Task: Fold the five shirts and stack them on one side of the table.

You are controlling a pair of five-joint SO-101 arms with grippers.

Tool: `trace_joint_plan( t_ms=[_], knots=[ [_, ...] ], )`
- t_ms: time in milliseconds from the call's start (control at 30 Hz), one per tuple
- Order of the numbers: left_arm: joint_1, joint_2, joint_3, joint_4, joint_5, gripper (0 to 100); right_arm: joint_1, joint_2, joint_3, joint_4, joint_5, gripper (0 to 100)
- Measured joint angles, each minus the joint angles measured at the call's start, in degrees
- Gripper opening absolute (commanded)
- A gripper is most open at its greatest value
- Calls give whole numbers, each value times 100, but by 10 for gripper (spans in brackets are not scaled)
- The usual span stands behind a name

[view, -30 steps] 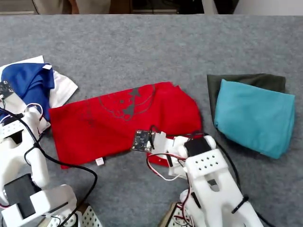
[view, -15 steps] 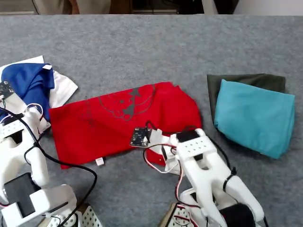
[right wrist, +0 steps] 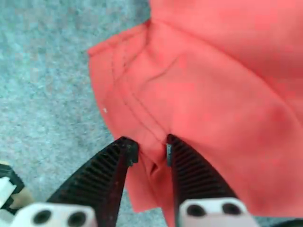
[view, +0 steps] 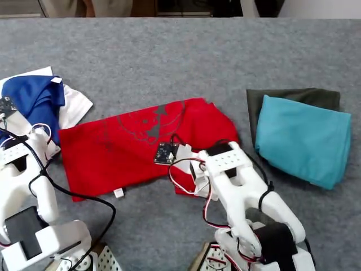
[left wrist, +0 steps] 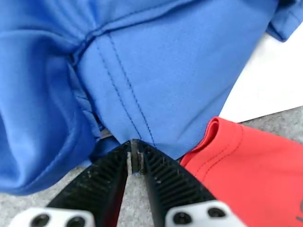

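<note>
- We see the right gripper [right wrist: 150,147] low over the desk [right wrist: 42,71], a grey, felt-like surface.
- We note two black fingers [right wrist: 108,177] with ribbed inner faces, each on a white base.
- We find the jaws nearly closed, with a raised fold of the red shirt [right wrist: 213,85] pinched between the tips.
- We observe that the red shirt lies on the desk, with one hemmed edge and a corner resting on the grey surface.
- We trace a double stitch line [right wrist: 142,116] along that hem, running into the gap between the fingers.
- We note soft creases in the cloth next to the grip.
- We cannot identify a small white and tan part [right wrist: 9,191] beside the gripper base.
</note>
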Motion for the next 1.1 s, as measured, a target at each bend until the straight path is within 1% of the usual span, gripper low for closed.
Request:
trace_joint_plan(
  t_ms=[133, 233, 400, 533, 767, 867, 1000, 1100],
  knots=[
    [0, 0, 0, 0, 0, 19, 0, 0, 0, 0, 0, 79],
    [0, 0, 0, 0, 0, 19, 0, 0, 0, 0, -9, 3],
    [0, 0, 0, 0, 0, 19, 0, 62, -35, -9, -9, 3],
    [0, 0, 0, 0, 0, 19, 211, 273, -299, 123, -79, 3],
    [0, 0, 0, 0, 0, 19, 229, 457, -1398, 1204, -185, 3],
    [0, 0, 0, 0, 0, 19, 229, 615, -2171, 1811, -431, 3],
    [0, 0, 0, 0, 0, 19, 149, 1363, -3481, 2716, -545, 3],
    [0, 0, 0, 0, 0, 19, 123, 2084, -4527, 3174, -545, 3]
  ],
)
